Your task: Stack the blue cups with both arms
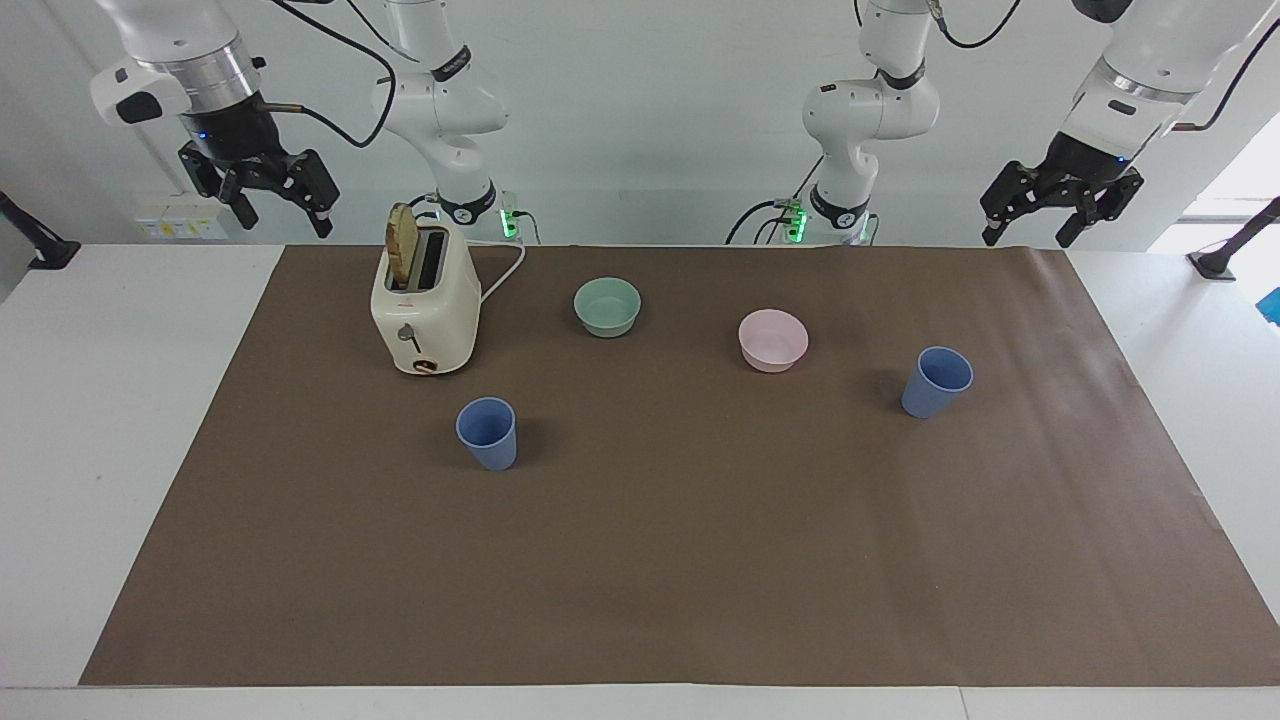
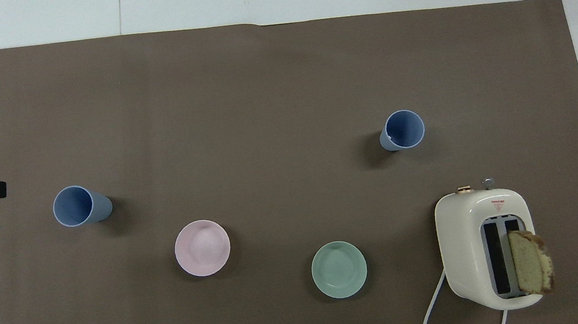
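Fingers are spread and empty on both the left gripper [image 1: 1060, 208] and the right gripper [image 1: 262, 192], held high at the table's ends. Each upright blue cup [image 1: 487, 432] [image 1: 936, 381] is best approached from above, straddling one wall.

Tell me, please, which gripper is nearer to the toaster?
Right. The right gripper hangs raised close beside the toaster; the left gripper hangs raised at the table's left arm end, well away.
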Controlling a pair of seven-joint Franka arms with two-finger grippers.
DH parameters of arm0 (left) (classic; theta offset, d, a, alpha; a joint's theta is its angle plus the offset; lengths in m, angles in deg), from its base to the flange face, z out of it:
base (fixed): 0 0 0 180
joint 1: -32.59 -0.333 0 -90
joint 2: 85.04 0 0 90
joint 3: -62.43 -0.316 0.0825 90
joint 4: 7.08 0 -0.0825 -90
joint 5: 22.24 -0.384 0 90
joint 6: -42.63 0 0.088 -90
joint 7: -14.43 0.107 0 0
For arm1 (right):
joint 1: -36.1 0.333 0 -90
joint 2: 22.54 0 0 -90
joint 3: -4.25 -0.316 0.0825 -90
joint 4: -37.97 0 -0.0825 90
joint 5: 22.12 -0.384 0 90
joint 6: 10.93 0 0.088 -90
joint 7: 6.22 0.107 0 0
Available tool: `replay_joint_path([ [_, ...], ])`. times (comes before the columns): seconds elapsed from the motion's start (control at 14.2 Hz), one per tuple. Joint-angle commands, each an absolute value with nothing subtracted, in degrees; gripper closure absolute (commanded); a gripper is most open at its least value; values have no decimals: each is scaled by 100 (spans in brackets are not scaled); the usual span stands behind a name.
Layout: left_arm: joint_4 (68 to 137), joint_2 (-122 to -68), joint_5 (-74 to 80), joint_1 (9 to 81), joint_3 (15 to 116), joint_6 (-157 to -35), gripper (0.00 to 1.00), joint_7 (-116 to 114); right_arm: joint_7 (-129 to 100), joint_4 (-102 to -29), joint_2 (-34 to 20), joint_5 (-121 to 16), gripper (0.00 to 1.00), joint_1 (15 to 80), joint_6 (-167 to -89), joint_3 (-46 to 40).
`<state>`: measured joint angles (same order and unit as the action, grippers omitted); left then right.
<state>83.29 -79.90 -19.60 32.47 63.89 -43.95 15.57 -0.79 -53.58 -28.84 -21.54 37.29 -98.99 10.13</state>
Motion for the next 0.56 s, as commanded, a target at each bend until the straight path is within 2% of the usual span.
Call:
replay_joint_path([
  [0.0,8442,-7871,-2075,3250,6384,-4359,0,1566,-103,-5450,-2948,-2239,0,3689,-9935,1005],
  [0.49,8415,-7853,-2066,3312,6419,-4394,0,1557,-121,-5450,-2957,-2239,0,3689,-9891,1005],
])
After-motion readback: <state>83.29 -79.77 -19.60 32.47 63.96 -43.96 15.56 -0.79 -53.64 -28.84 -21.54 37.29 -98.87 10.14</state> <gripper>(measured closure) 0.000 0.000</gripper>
